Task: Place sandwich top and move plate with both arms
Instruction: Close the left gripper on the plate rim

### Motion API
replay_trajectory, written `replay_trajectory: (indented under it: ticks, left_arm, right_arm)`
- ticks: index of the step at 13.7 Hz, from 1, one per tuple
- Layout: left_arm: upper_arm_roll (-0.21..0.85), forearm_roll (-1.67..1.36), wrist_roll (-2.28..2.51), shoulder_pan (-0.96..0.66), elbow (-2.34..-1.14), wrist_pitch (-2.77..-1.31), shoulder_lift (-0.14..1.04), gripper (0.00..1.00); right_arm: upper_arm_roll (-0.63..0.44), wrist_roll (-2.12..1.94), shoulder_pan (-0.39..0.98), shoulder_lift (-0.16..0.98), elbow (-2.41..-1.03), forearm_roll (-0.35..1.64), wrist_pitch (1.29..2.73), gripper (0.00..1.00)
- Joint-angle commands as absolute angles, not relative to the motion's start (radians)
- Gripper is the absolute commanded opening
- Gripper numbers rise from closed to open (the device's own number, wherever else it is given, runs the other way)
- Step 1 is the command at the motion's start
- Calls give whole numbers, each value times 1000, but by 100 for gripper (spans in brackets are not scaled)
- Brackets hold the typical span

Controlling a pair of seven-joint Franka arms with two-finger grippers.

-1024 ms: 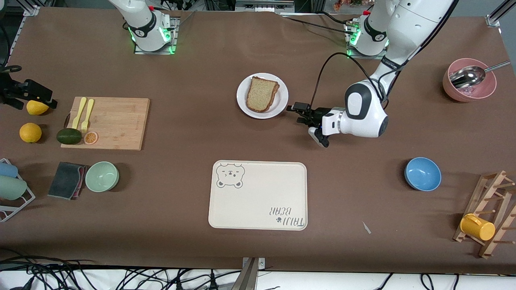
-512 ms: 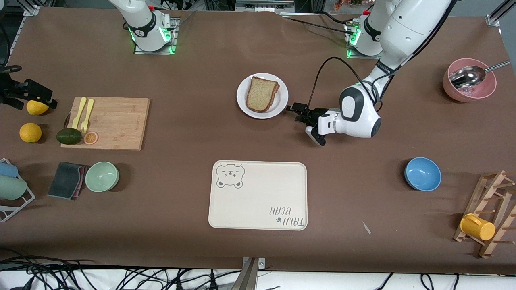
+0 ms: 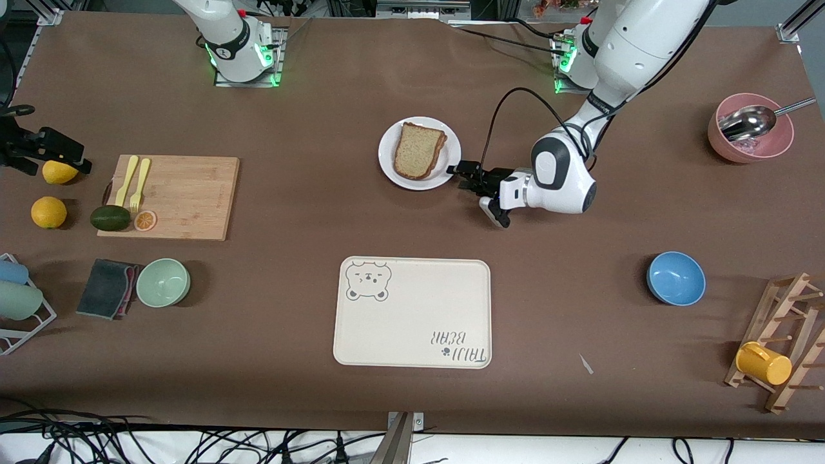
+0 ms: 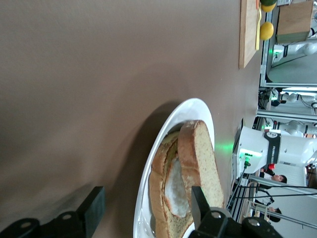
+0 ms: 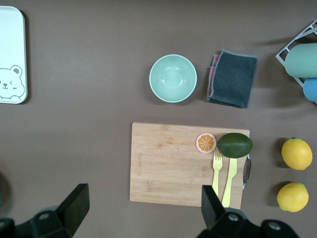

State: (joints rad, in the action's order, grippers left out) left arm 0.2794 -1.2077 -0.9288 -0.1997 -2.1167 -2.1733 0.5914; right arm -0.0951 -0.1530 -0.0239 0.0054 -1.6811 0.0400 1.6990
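The white plate lies at mid-table. The sandwich top, a pale speckled slice, rests on a darker slice with egg on the plate. My left gripper lies level at the plate's edge on the left arm's side. In the left wrist view it is open, with the plate's rim between the jaws, one finger over the sandwich top and one toward the table. Egg white shows between the slices. My right gripper is open and empty, high over the cutting board, and shows at the left edge of the front view.
A cream bear tray lies nearer the front camera than the plate. A cutting board with forks, an avocado, a green bowl and lemons are toward the right arm's end. A blue bowl, a pink bowl and a mug rack are toward the left arm's end.
My left gripper has come down and moved toward the plate and now has its rim between its open fingers. The plate and sandwich have not moved.
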Motion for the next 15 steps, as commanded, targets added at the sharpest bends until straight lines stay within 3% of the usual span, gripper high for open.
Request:
replay_trajectory:
  ticks: [1,4,7,15]
  left_arm:
    - [278,-1247,-973,-218,-2123,-2189,600,75]
    - [278,-1247,-994,-222,-2138,-2186,600,69]
    - [278,-1244,-1018,-224,-2138,-2184,600,50]
    - [278,-1249,-1020,-252,-2140,-2191,600,46]
  right_arm:
    - [-95,-141,-23,9,-1661,32,1680,100]
    - [-97,-140,-23,9,-1661,32,1680,100]
    - [-97,-140,-23,11,-1661,32,1680,100]
    - [-98,-141,-23,9,-1661,32,1678,100]
